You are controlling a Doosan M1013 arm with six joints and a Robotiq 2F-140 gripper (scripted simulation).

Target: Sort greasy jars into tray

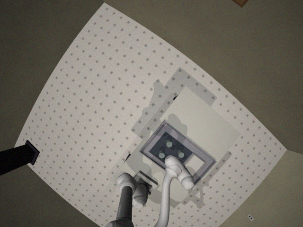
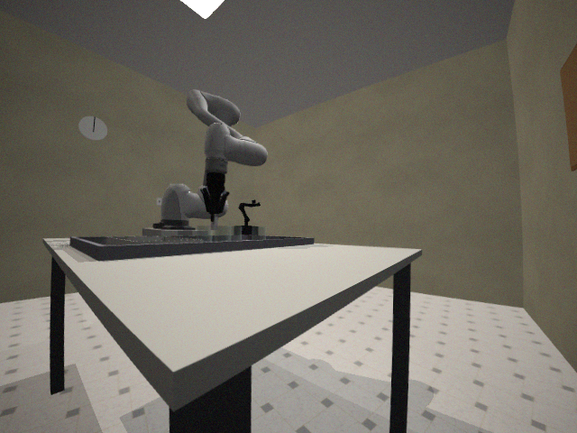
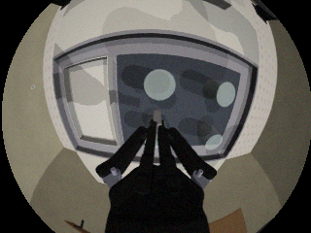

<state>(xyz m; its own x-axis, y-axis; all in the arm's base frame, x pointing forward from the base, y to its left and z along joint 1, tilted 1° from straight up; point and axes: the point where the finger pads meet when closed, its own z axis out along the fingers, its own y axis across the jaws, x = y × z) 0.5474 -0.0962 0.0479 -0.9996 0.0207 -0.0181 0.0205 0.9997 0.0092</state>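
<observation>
1. Three jars show on the dark mat (image 1: 159, 146) from above: one toward the far edge (image 1: 169, 144), one on the left (image 1: 161, 155), and one on the right (image 1: 181, 154). They stand apart from one another in a loose triangle, round pale discs against the mat.
2. A fourth jar I cannot make out from overhead; the arm's wrist covers the near part of the mat.
3. Looking down from the wrist, the largest disc (image 3: 159, 84) sits straight ahead of the fingertips, another (image 3: 225, 95) lies off to the right, and a third (image 3: 214, 142) is close by the right finger.
4. The tray (image 1: 198, 160) lies right beside the mat, inside the same grey frame, and its pale floor shows nothing in it.
5. The claw (image 3: 155, 118) is clenched tight with nothing between its fingers; the two tips meet in a point over the dark mat, near the middle of the jars.
6. From the side the claw (image 2: 214, 215) hangs straight down, its tip low over the frame; whether it touches the mat I cannot tell.
7. The white arm (image 2: 224, 144) folds over from its base (image 2: 179, 205) at the table's (image 2: 261, 280) far end.
8. A small black stand (image 2: 246, 214) sits just beside the frame.
</observation>
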